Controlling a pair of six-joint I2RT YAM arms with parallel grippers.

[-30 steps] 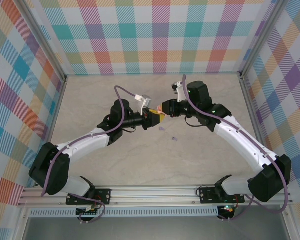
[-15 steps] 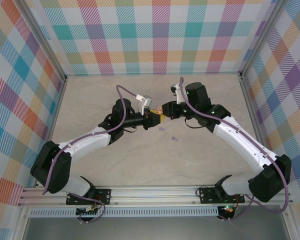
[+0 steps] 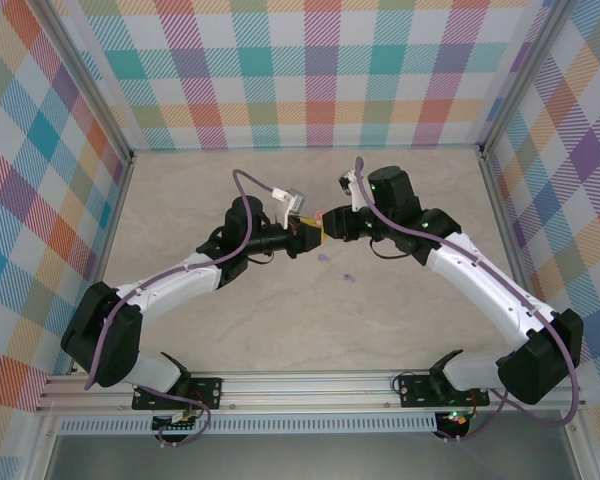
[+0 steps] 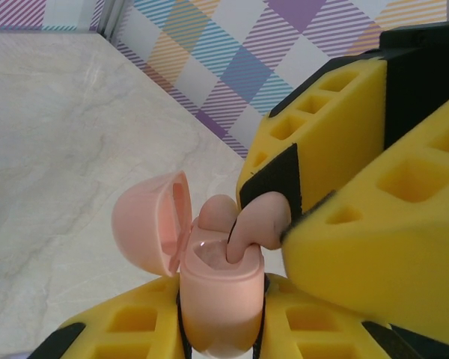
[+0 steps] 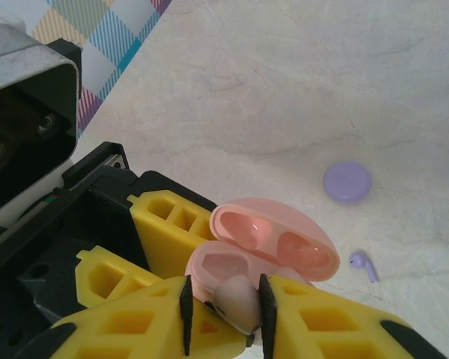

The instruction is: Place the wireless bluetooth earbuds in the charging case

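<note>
The left gripper [image 3: 306, 231] is clamped on the base of the pink charging case [image 4: 218, 295], holding it off the table [image 5: 284, 90] with its lid [image 5: 284, 239] swung back so the wells face the other arm. Right at the case's mouth, the right gripper [image 5: 224, 314] has its fingers flanking a pink earbud [image 4: 258, 221] whose stem dips into a well. Whether they pinch it or stand loose, I can't tell. Beyond the case, on the table, lie a closed lilac case [image 5: 347, 182] and a loose lilac earbud [image 5: 363, 265].
</note>
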